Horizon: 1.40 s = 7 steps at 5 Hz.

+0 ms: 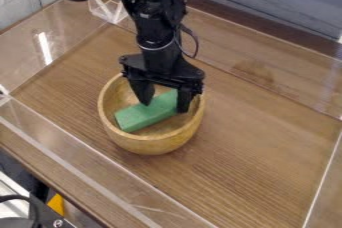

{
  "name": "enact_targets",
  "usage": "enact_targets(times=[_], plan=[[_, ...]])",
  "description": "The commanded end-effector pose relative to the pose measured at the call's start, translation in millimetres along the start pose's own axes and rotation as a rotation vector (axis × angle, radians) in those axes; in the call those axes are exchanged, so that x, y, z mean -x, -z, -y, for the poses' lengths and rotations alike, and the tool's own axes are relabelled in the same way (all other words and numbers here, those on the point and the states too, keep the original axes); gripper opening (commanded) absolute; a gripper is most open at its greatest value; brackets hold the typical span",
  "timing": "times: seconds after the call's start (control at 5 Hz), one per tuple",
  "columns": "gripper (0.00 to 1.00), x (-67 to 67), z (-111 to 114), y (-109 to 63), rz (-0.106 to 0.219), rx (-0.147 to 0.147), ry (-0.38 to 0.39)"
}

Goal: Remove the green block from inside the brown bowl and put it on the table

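Note:
The green block [144,115] lies inside the brown bowl [152,142], slanting from lower left to upper right. My gripper [162,96] points straight down into the bowl, open, with one finger [139,89] on the block's left side and the other [185,98] near its upper right end. The fingertips reach down to about block height and straddle its upper end. Nothing is gripped. The bowl sits on the table [254,122], left of the middle.
Low clear acrylic walls [80,177] border the tabletop on the front and left. Bare wood-grain surface lies to the right of the bowl and behind it. The black arm [144,7] rises toward the upper left.

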State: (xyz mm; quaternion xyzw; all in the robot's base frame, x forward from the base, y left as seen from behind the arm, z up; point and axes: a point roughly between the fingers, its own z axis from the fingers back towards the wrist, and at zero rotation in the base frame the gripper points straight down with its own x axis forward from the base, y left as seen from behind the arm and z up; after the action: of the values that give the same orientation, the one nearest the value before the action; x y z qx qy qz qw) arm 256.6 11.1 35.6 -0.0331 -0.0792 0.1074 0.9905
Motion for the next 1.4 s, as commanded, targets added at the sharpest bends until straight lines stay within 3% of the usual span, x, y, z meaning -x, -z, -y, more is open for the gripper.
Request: enact_targets(times=[0.0, 0.2, 0.4, 0.8, 1.2], plan=[[1.00, 29.9, -13.6, 46.1, -0.139, -0.019, 0.061], [1.00, 27.4, -17.5, 38.3, -0.144, -0.021, 0.062], [0.00, 26.2, -21.4, 29.9, -0.149, -0.016, 0.074], [0.00, 30.4, -18.9, 10.4, -0.159, 0.003, 0.136], [0.00, 19.2, 0.2, -16.9, -0.159, 0.023, 0.142]])
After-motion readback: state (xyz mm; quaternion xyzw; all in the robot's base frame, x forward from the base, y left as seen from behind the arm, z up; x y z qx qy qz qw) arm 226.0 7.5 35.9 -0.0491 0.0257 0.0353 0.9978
